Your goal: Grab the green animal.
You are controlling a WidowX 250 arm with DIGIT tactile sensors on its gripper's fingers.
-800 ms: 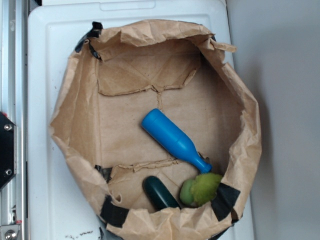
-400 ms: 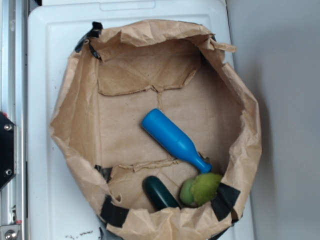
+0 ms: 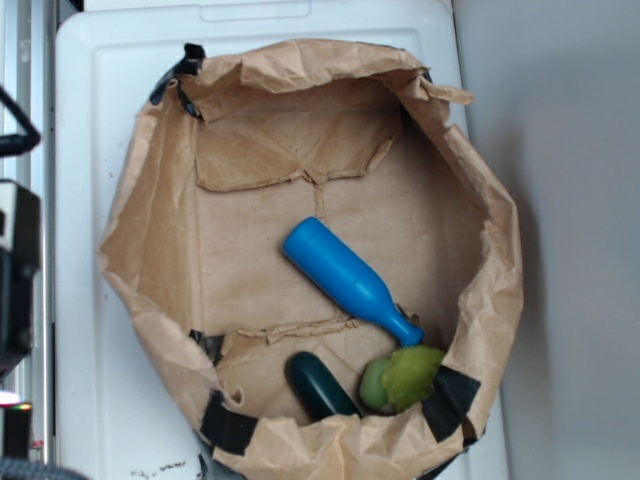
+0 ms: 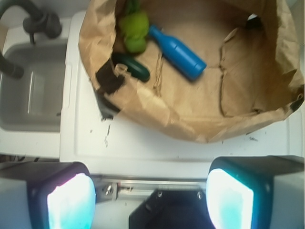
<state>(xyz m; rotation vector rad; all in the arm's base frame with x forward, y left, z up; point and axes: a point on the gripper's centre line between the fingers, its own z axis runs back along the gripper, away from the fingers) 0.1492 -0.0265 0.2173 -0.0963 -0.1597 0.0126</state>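
Exterior view, left to right: dark robot hardware intrudes at the left frame edge, over the metal rail, well apart from the bag's contents. White bench carries a wide brown paper bag, mouth rolled open, black tape patches on the rim. Inside, on the bag floor: smooth dark-green oblong object near the lower rim, partly hidden by the paper fold. Blue bottle lies on its side, diagonal, wide base up-left, narrow neck down-right. Green animal sits just beside the oblong's right side, lower right of the bag, against the bag wall; the bottle's neck tip touches or nearly touches its top, can't tell which. Lighter rounded head faces left. Wrist view, left to right: grey sink with dark faucet beyond the bench's left edge. Claw at the bottom of frame, its two fingers set wide apart and glowing pale cyan, nothing between them, so open and empty. It hangs outside the bag, over the bench's near edge. Green animal appears at upper left inside the bag, oblong below it, bottle to the right.
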